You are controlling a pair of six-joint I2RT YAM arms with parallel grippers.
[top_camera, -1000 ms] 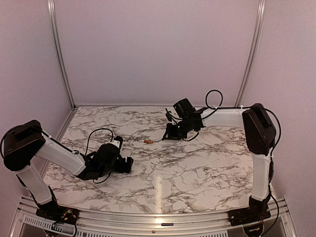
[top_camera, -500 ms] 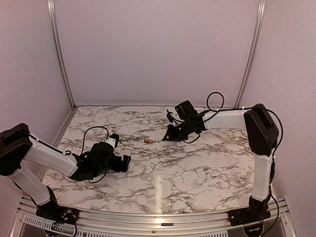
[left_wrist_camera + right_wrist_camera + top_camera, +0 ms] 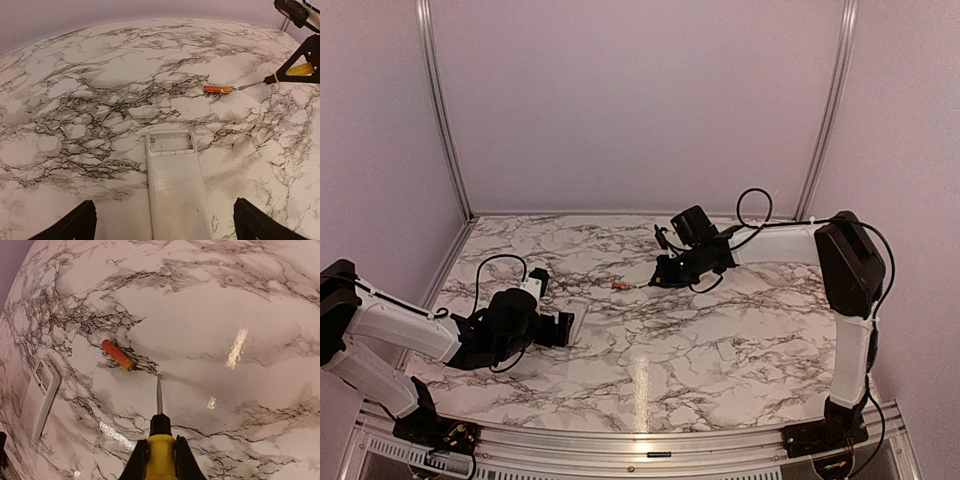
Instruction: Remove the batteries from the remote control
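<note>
The white remote control lies back side up on the marble table, and its open battery compartment looks empty. It also shows in the top view and in the right wrist view. My left gripper is open, with the remote below and ahead of its fingers, not touching them; in the top view the gripper sits just left of the remote. One reddish-orange battery lies on the table beyond the remote. My right gripper is shut on the yellow-handled screwdriver, whose tip rests just beside the battery.
The right gripper with the screwdriver is at mid table, right of the battery. Aluminium frame posts and pale walls close in the back and sides. No second battery or cover plate shows.
My left arm has drawn back to the left and nearer, so the remote now shows on the table ahead of its gripper. The right gripper and screwdriver have barely moved.
</note>
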